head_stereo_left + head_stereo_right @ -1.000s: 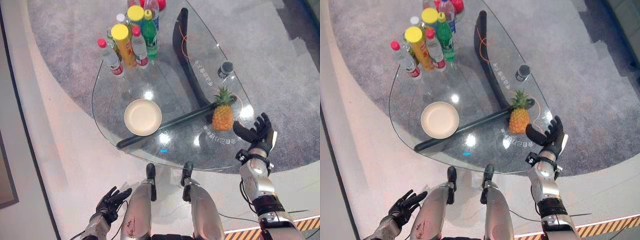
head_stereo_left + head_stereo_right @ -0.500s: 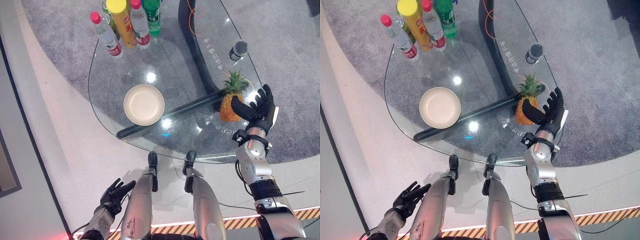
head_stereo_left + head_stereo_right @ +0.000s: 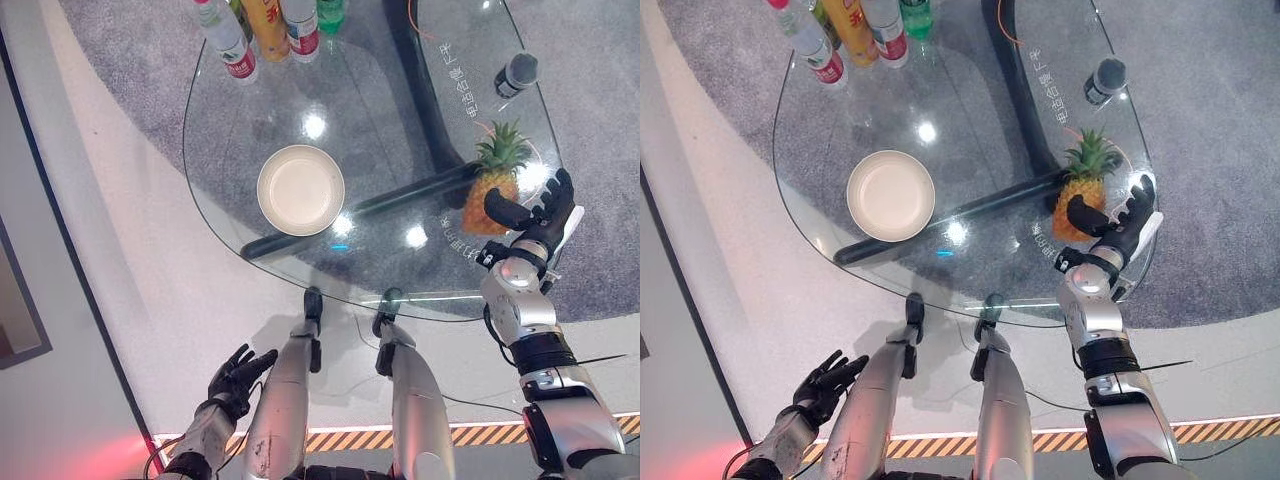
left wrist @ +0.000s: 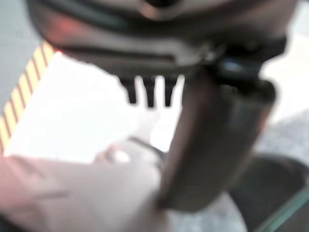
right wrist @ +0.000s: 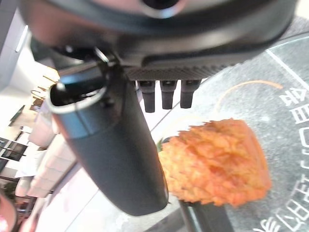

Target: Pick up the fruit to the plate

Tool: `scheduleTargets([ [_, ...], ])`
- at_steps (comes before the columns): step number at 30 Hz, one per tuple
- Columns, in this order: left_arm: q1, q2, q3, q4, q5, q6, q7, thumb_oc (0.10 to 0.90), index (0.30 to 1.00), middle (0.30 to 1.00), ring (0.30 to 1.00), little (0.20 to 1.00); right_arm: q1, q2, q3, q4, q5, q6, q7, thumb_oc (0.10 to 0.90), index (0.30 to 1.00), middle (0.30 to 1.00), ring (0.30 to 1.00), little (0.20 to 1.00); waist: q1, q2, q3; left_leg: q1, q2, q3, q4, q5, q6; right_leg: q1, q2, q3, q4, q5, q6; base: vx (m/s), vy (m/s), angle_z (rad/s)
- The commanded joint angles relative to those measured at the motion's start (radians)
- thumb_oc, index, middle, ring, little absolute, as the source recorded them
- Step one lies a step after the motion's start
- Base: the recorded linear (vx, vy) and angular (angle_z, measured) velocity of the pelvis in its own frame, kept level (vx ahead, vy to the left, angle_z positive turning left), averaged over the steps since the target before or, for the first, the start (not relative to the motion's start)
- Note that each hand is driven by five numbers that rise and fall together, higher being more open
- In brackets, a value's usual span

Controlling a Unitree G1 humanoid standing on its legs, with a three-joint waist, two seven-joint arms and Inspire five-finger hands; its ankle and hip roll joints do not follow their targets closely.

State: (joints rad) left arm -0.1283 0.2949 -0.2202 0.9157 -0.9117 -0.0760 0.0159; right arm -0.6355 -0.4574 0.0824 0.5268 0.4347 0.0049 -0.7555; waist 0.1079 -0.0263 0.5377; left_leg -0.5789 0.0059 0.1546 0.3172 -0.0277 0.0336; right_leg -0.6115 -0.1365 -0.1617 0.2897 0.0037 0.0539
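So far nothing of the task is finished — the pineapple (image 3: 492,190) stands on the glass table (image 3: 250,150), near its right edge and close to the near right corner, and the plate (image 3: 300,189) is empty, towards the near left edge of the table and well apart from the fruit. The right hand (image 3: 535,218) is at the pineapple's right side with thumb and fingers spread apart; the thumb reaches across the lower front of the fruit and the fingers are spread to the right of it. In the right wrist view the pineapple (image 5: 215,169) shows just past the thumb (image 5: 111,145), but I cannot tell if the hand touches it, and nothing is clamped. What is left, in my judgement, is the whole of it: to close on the fruit, lift it, carry it leftwards to the plate and put it there.

The pineapple stands upright on its base, so its long axis goes up from the tabletop, and the green crown points up, leaning a little towards the far edge.

The left hand (image 3: 238,375) hangs low beside the table — fingers relaxed, holding nothing.
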Motion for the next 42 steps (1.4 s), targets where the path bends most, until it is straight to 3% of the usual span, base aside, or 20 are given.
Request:
scheduleTargets([
  [1,0.036,-0.005,-0.02,-0.015,-0.028,-0.014,0.007,0.8,0.9,0.9,0.9,0.9,-0.06,-0.139,0.008,-0.043,-0.005,0.001,-0.048,0.8,0.9,0.9,0.9,0.9,0.003,0.035,-0.018,-0.006,-0.067,-0.014,0.025,-0.064,0.004,0.002,0.045,-0.07,0.057,-0.006,0.019,0.0,0.0,0.0],
  [4,0.037,-0.007,-0.02,-0.016,-0.034,-0.013,0.001,0.8,0.9,0.9,0.9,0.9,-0.066,-0.141,0.019,-0.032,0.03,0.031,-0.031,0.8,0.9,0.9,0.9,0.9,0.005,0.037,-0.018,-0.004,-0.068,-0.014,0.018,-0.062,0.004,-0.001,0.045,-0.07,0.055,-0.005,0.018,0.0,0.0,0.0],
  [9,0.035,-0.011,-0.024,-0.012,-0.038,-0.021,-0.006,0.8,0.9,0.9,0.9,0.9,-0.069,-0.119,0.038,0.001,0.117,0.025,0.042,0.8,0.9,0.9,0.9,0.9,0.008,0.04,-0.018,-0.002,-0.07,-0.016,0.015,-0.06,0.003,-0.002,0.042,-0.072,0.059,-0.007,0.015,0.0,0.0,0.0],
  [15,0.033,-0.01,-0.028,-0.003,-0.023,-0.018,-0.008,0.8,0.9,0.9,0.9,0.9,-0.084,-0.102,0.056,0.063,0.197,0.098,0.051,0.8,0.9,0.9,0.9,0.9,0.016,0.042,-0.018,-0.003,-0.07,-0.018,0.014,-0.056,0.001,-0.003,0.037,-0.079,0.058,-0.004,0.01,0.0,0.0,0.0],
  [20,0.031,-0.004,-0.039,0.001,-0.028,-0.015,-0.014,0.8,0.9,0.9,0.9,0.9,-0.124,-0.114,0.09,0.136,0.248,0.109,0.11,0.8,0.9,0.9,0.9,0.9,0.026,0.044,-0.018,-0.013,-0.068,-0.022,0.016,-0.053,-0.003,-0.012,0.034,-0.085,0.063,-0.003,0.005,0.01,-0.008,0.03],
  [27,0.035,-0.003,-0.048,-0.008,-0.04,-0.024,-0.019,0.8,0.9,0.9,0.9,0.9,-0.158,-0.124,0.111,0.162,0.248,0.143,0.11,0.8,0.9,0.9,0.9,0.9,0.035,0.045,-0.018,-0.021,-0.072,-0.029,0.015,-0.047,-0.004,-0.019,0.036,-0.091,0.064,-0.001,0.003,0.0,0.001,0.03],
  [32,0.035,-0.002,-0.058,-0.023,-0.05,-0.02,-0.023,0.8,0.9,0.9,0.9,0.9,-0.203,-0.148,0.147,0.232,0.241,0.245,0.121,0.8,0.9,0.9,0.9,0.9,0.047,0.049,-0.018,-0.034,-0.077,-0.038,0.02,-0.042,-0.003,-0.026,0.035,-0.094,0.064,0.002,0.0,0.0,0.0,0.0],
  [42,0.031,0.014,-0.066,-0.008,-0.06,-0.02,-0.058,0.8,0.9,0.9,0.9,0.9,-0.292,-0.165,0.178,0.39,0.278,0.311,0.183,0.8,0.9,0.9,0.9,0.9,0.075,0.061,-0.018,-0.045,-0.081,-0.049,0.028,-0.038,-0.004,-0.029,0.026,-0.11,0.075,-0.002,-0.004,0.01,0.001,0.02],
])
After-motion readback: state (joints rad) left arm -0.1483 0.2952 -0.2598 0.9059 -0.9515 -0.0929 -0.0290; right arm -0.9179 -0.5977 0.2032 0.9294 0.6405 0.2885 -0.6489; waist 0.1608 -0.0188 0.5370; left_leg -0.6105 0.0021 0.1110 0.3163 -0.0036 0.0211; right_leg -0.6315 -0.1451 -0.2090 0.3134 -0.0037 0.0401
